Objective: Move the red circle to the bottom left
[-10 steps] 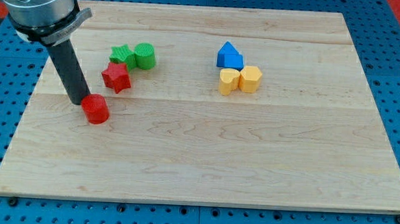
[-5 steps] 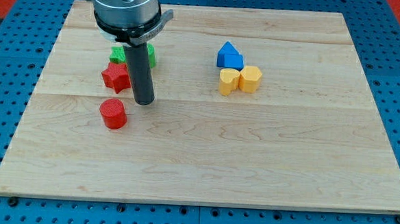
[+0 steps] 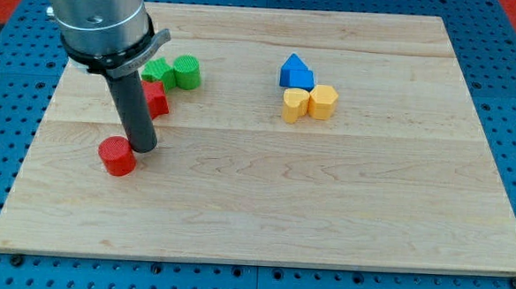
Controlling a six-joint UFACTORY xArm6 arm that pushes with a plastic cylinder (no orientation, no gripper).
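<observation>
The red circle [image 3: 117, 156] is a short red cylinder lying on the wooden board [image 3: 326, 201] at the view's left, a little below mid-height. My tip [image 3: 143, 147] rests on the board right against the circle's upper right side. The dark rod rises from there to the grey arm body at the view's top left and hides part of the red star [image 3: 156, 98].
A green star [image 3: 159, 71] and a green cylinder [image 3: 186, 73] sit just above the red star. At centre right a blue block [image 3: 296, 72] sits over a yellow heart-like block [image 3: 295, 104] and a yellow hexagonal block [image 3: 323, 102].
My tip swung from the circle's upper left round to its upper right. The red circle first shifted right, then slid left and slightly down.
</observation>
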